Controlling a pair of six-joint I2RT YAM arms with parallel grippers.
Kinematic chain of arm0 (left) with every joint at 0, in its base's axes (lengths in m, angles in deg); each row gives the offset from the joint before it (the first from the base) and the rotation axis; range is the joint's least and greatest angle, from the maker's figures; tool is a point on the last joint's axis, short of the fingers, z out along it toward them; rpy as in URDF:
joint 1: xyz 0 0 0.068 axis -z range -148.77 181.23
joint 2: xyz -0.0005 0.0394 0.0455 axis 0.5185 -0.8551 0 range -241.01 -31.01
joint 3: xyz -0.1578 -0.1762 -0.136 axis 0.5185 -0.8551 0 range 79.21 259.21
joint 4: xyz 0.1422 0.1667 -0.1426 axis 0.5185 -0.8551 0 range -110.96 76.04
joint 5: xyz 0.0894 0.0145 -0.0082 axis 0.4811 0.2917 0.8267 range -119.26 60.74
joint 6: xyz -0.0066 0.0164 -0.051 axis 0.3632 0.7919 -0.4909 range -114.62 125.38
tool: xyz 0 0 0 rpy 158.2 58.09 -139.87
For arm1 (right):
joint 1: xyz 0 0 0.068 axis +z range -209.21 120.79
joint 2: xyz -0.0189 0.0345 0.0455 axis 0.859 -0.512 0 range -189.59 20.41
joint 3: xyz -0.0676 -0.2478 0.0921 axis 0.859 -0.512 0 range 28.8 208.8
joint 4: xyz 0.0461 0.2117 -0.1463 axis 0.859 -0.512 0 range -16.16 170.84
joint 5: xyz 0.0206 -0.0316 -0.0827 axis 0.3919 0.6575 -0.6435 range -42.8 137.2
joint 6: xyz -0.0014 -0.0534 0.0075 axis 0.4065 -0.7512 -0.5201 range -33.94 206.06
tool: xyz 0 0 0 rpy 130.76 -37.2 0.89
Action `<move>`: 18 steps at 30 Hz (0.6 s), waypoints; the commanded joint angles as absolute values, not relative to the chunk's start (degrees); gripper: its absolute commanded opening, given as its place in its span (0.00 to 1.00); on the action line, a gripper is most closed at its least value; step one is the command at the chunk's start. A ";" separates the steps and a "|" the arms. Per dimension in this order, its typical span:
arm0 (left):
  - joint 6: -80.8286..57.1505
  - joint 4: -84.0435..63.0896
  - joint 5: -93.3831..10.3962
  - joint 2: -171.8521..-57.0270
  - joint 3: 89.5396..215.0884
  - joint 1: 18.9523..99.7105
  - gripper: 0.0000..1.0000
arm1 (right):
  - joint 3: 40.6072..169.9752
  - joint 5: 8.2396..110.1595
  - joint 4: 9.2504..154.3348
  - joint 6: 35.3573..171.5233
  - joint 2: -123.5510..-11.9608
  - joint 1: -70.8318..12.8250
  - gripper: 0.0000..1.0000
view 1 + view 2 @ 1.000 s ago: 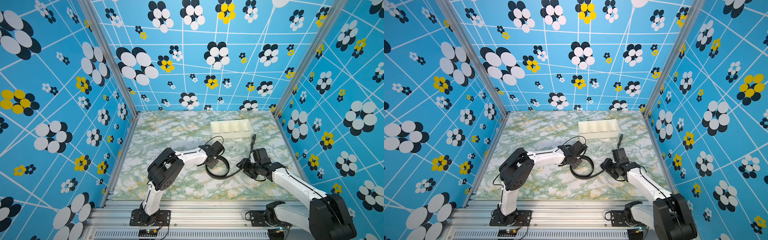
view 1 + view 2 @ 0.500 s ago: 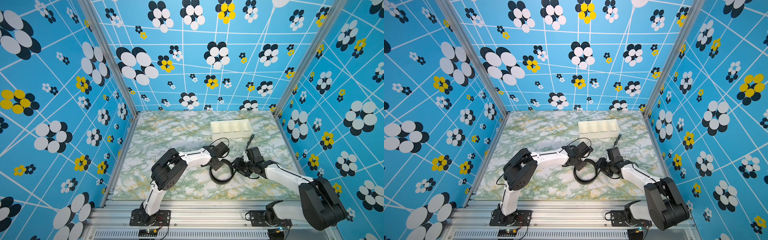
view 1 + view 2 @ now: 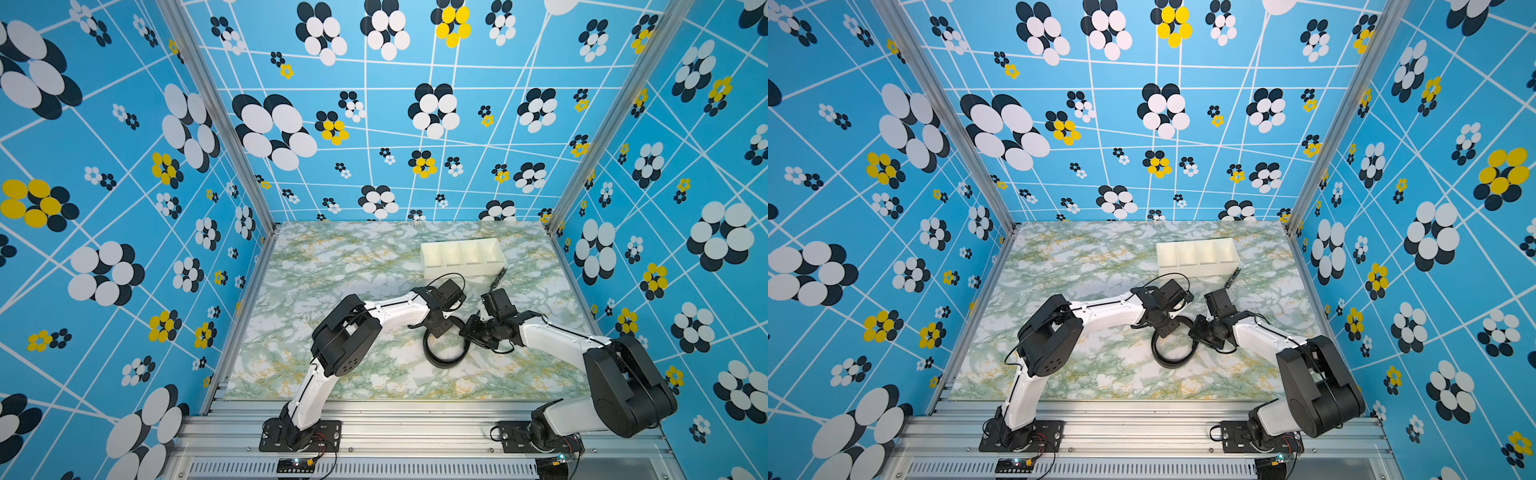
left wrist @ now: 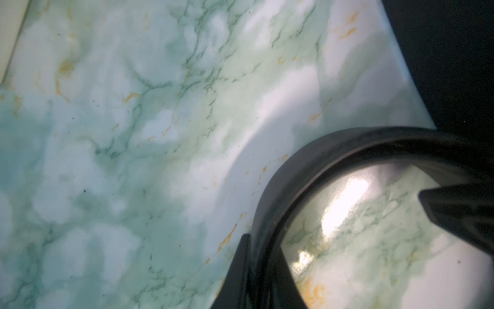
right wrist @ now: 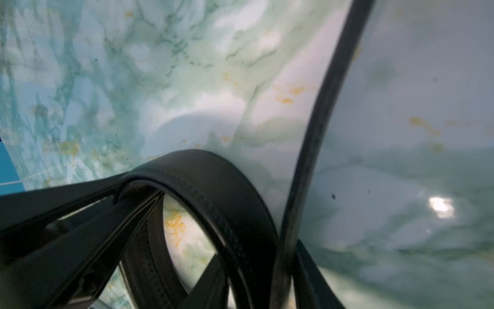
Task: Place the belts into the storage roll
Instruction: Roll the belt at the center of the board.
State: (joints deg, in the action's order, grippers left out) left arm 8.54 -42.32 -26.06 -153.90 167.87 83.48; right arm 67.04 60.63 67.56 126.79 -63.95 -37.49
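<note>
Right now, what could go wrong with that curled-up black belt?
1. The belt is only a loose loop. If the left gripper holding it slips, it could spring open.
2. Its free end lies right beside the tray. Lifting the belt might drag that end against the tray and shove it.
3. The right gripper sits very close to the left one, so they could bump.
</note>
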 commanded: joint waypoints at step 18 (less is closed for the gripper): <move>-0.19 -42.79 -29.38 -147.24 164.51 75.93 0.42 | 69.19 50.83 52.35 126.12 -62.71 -35.48 0.00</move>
